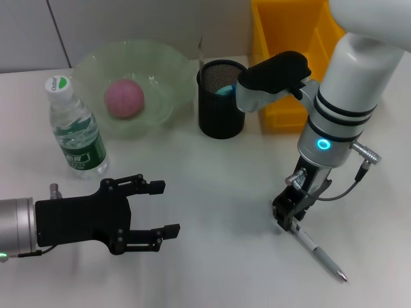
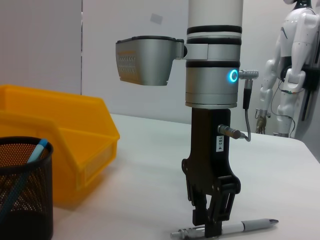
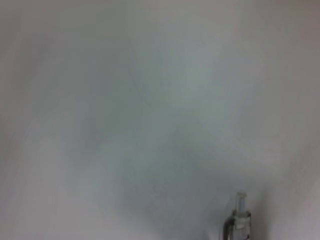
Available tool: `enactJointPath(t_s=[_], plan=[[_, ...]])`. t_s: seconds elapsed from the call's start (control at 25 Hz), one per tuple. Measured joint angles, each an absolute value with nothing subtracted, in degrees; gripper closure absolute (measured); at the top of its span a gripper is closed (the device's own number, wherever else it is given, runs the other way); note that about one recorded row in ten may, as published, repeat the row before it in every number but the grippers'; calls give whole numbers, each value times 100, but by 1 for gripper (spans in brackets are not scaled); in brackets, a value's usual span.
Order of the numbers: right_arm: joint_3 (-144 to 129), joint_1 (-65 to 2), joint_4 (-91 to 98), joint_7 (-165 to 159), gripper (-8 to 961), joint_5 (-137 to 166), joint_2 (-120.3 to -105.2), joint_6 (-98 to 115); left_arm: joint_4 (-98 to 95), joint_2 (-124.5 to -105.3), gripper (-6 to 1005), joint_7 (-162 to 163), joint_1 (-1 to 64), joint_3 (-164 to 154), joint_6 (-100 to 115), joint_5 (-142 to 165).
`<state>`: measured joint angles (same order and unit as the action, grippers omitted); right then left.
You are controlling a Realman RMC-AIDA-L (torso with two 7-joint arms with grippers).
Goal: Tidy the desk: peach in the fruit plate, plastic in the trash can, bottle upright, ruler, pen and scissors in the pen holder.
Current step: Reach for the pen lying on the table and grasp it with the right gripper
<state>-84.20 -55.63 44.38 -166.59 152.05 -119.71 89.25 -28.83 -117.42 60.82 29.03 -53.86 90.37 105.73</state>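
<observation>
A white and silver pen [image 1: 319, 253] lies on the white desk at the front right. My right gripper [image 1: 286, 218] points straight down over its clip end, fingers closed around the pen [image 2: 235, 227] as it rests on the desk. My left gripper [image 1: 146, 213] hovers open and empty at the front left. The pink peach [image 1: 124, 97] sits in the green glass fruit plate [image 1: 168, 69]. The bottle [image 1: 74, 128] stands upright beside the plate. The black mesh pen holder [image 1: 221, 99] contains a clear ruler [image 1: 200, 52] and a blue-handled item [image 1: 225, 90]. Plastic is in view.
A yellow bin [image 1: 287, 38] stands at the back right, just right of the pen holder [image 2: 25, 187], and shows too in the left wrist view [image 2: 60, 145]. The desk's far edge meets a wall. Bare desk lies between the two grippers.
</observation>
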Motion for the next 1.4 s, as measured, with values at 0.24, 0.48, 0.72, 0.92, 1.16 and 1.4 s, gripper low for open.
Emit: enactJointPath(t_s=[0.24, 0.48, 0.72, 0.92, 1.16, 1.4], plan=[[-8420, -5559, 4438, -16658, 663, 15205, -11971, 8883, -2882, -11742, 167, 6082, 2914, -5386, 9037, 10573], [-8420, -5563, 4374, -16658, 663, 15204, -11970, 8853, -2883, -11742, 167, 6082, 2928, -5388, 9036, 10573], [-8420, -5578, 4350, -16652, 663, 15199, -11978, 8843, -2899, -11742, 167, 6082, 2935, -5388, 9036, 10573], [-8420, -5581, 4350, -16652, 664, 15196, -11980, 8841, -2901, -11742, 167, 6074, 2936, -5383, 9039, 10573], [-8420, -5581, 4317, -16651, 664, 15196, -11979, 8788, -2901, -11742, 167, 6066, 2936, -5378, 9043, 10573], [-8420, -5581, 4307, -16636, 664, 15192, -11979, 8780, -2935, -11742, 167, 6073, 2942, -5382, 9039, 10573]])
